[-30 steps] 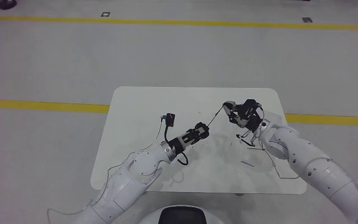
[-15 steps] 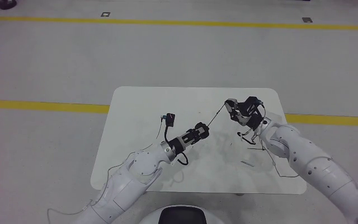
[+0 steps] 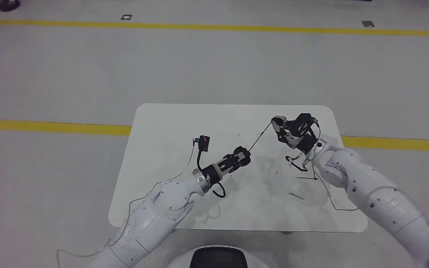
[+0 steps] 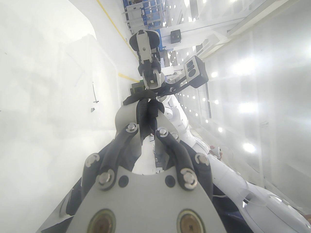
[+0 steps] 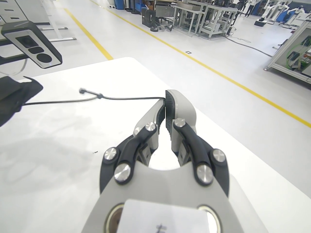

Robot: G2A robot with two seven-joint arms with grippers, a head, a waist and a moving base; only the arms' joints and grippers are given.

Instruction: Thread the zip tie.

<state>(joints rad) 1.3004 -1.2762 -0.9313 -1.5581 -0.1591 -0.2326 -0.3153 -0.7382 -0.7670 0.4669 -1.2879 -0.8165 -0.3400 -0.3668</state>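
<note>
A thin black zip tie (image 3: 260,139) hangs stretched above the white table (image 3: 167,134), between my two grippers. My left gripper (image 3: 242,156), its fingers in black covers, is shut on the lower end near the table's middle. My right gripper (image 3: 275,123) is shut on the other end, further back and to the right. In the right wrist view the strap (image 5: 131,98) runs from my shut right gripper (image 5: 165,101) to the left gripper's black fingers (image 5: 14,98), with a small knob and a short stub partway along it. In the left wrist view my left gripper (image 4: 145,98) points at the right gripper's fingers (image 4: 144,47).
Spare zip ties (image 3: 299,175) lie on the table under and beside the right arm, and another (image 3: 295,195) lies nearer the front edge. One of them also appears as a thin strap (image 4: 94,93) in the left wrist view. The table's left half is bare.
My right gripper has shifted slightly back and to the right with its end of the zip tie. The left arm has not moved.
</note>
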